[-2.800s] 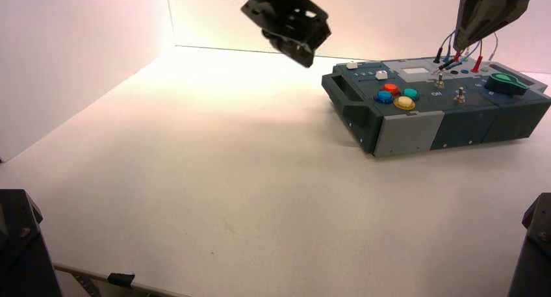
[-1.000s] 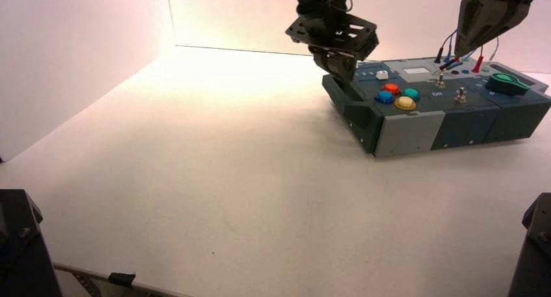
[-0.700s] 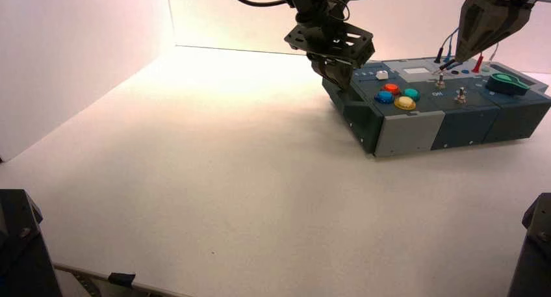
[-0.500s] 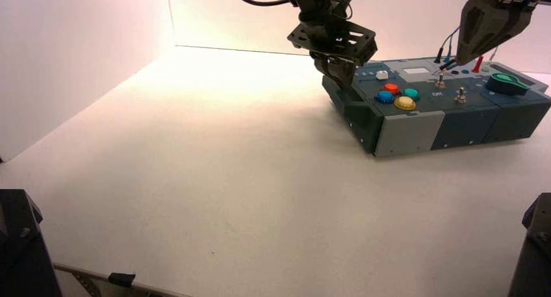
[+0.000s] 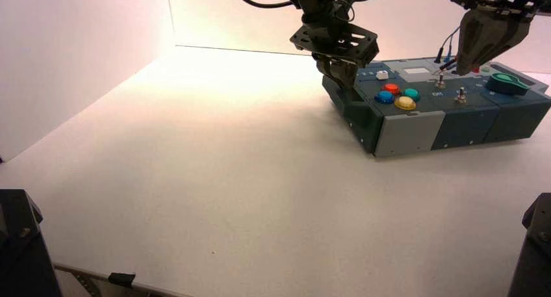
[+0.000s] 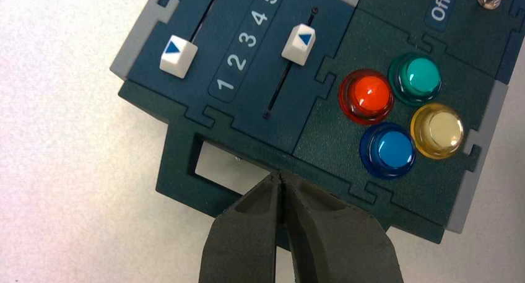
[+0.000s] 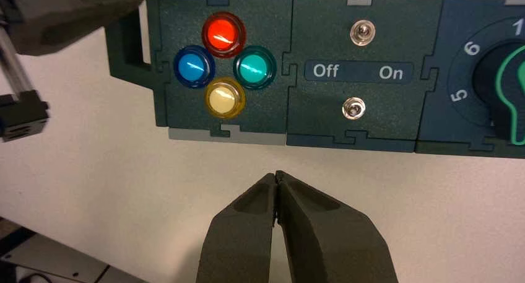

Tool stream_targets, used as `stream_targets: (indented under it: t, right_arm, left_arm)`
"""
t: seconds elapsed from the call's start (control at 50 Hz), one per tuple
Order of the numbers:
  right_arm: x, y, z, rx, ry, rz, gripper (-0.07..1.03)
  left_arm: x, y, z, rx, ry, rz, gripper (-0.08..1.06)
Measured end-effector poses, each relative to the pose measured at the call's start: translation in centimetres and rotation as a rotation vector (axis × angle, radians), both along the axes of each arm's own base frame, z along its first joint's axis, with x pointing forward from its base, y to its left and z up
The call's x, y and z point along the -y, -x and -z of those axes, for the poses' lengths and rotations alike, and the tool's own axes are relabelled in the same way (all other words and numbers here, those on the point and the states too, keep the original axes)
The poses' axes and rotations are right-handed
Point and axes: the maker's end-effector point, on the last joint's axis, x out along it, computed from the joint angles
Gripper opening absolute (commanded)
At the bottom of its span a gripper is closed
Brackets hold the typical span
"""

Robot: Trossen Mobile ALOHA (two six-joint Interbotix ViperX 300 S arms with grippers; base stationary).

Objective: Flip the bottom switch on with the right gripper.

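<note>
Two hands, both shut together: left hand (image 6: 278, 174) idle by the box's left handle; right hand (image 7: 277, 174) above the box. I should nudge the bottom switch (image 7: 353, 108) from its Off side, lightly.

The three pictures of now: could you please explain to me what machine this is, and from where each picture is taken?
It is a robot with two arms. The high view looks down from above and behind them. The other two come from cameras on the wrists.

The left gripper is over the box's left end, near the handle; the right gripper is by the box's right part. Both are closed and hold nothing.

On the table lies a box with four round buttons, two sliders, a green-topped knob, wires and two small metal switches. The bottom switch is the one to flip on.
</note>
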Motion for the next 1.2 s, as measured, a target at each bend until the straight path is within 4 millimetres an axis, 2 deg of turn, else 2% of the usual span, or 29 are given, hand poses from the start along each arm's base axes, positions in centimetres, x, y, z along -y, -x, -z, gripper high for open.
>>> stream_targets:
  t: [0.32,0.6,0.86,1.2]
  right_arm:
    - [0.2,0.1,1.2,-0.04,0.012,-0.005,-0.02]
    - [0.4,0.0,1.1,-0.036,0.021,-0.01,-0.02]
    - [0.4,0.0,1.1,-0.036,0.021,-0.01,-0.02]
    - [0.4,0.0,1.1,-0.034,0.023,-0.011,-0.02]
  left_arm:
    - [0.1,-0.1,-0.1,0.004,0.003,0.001,-0.03]
    - [-0.3,0.0,0.2,-0.017,-0.011,0.001,-0.03]
    - [-1.3,-1.0,0.2,-0.027,-0.013,-0.028,-0.03]
    - [-1.0,-1.4,0.7,-0.029,-0.013,-0.031,-0.03]
